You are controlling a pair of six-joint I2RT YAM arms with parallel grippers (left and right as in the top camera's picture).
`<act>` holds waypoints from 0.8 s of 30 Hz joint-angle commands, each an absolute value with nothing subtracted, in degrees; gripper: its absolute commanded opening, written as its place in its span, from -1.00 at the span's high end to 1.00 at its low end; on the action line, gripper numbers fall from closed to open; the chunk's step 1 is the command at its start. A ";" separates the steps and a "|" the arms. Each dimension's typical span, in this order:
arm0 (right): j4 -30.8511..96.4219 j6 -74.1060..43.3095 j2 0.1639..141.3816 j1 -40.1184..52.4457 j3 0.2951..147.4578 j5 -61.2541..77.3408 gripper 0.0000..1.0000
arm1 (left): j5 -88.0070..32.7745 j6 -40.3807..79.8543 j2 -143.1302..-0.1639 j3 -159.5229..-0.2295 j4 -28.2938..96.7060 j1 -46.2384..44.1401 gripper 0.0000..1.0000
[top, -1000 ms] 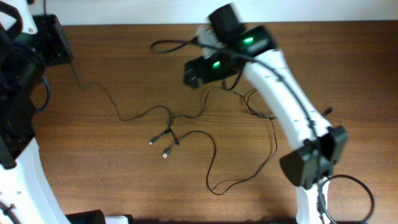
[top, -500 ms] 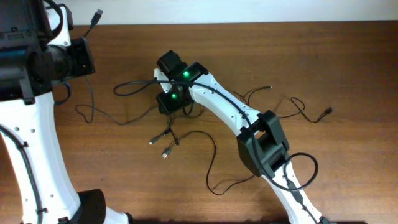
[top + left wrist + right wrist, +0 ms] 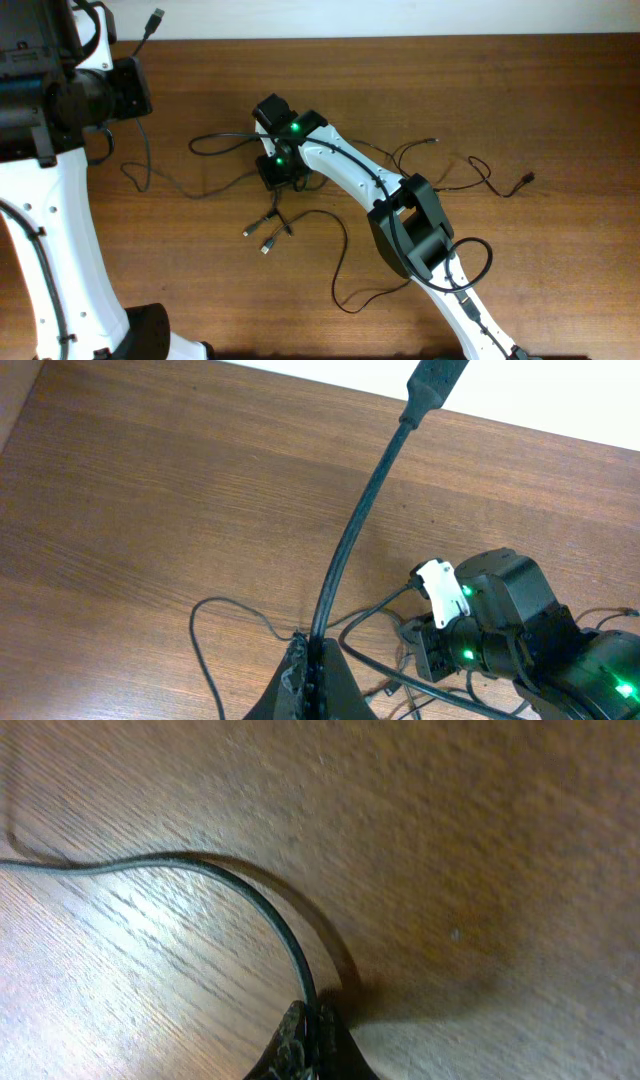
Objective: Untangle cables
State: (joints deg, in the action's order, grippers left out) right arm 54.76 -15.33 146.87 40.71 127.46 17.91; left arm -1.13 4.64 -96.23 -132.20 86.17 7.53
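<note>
Several thin black cables [image 3: 340, 262] lie spread over the wooden table, with small plug ends at the centre [image 3: 265, 247] and the right [image 3: 527, 178]. My left gripper [image 3: 315, 657] is shut on one cable [image 3: 352, 540], which rises stiffly from the jaws to a plug end [image 3: 436, 375]; the same plug [image 3: 155, 18] shows at the back left from overhead. My right gripper [image 3: 308, 1017] is shut on a thin cable [image 3: 285, 935] right at the table surface. Overhead, this gripper [image 3: 273, 177] stands at the centre beside a cable loop [image 3: 215, 141].
The right arm [image 3: 400, 215] stretches diagonally from the front right over the middle strands. The left arm [image 3: 45, 230] fills the left edge. In the left wrist view the right wrist [image 3: 500, 625] with green lights sits close below and to the right.
The right arm swung from the back of the table down to the centre-left and its jaws shut on a cable. The left arm moved lower at the left holding a cable end up.
</note>
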 commanded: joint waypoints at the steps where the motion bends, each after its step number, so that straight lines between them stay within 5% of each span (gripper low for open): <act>1: 56.64 -15.25 143.61 40.95 132.05 17.39 0.92 | -1.34 5.61 -95.90 -132.40 85.73 7.68 1.00; 8: 63.66 -3.25 121.05 37.78 142.37 23.77 0.92 | -1.34 5.58 -95.90 -132.40 83.79 7.68 1.00; 12: 62.08 -7.79 120.16 37.63 142.37 19.03 0.92 | -2.90 5.56 -96.05 -132.25 83.83 7.68 1.00; 16: 47.42 -9.15 119.98 34.26 142.37 54.54 0.92 | -5.37 4.82 -96.60 -132.22 83.90 7.68 1.00; 24: 39.81 -37.12 119.98 24.71 142.37 88.82 0.93 | -5.39 4.27 -96.97 -132.22 84.07 7.68 1.00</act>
State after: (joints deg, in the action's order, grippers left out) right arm 42.61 -29.02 120.29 23.90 141.69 73.06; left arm -4.56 4.78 -96.25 -132.20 84.23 7.53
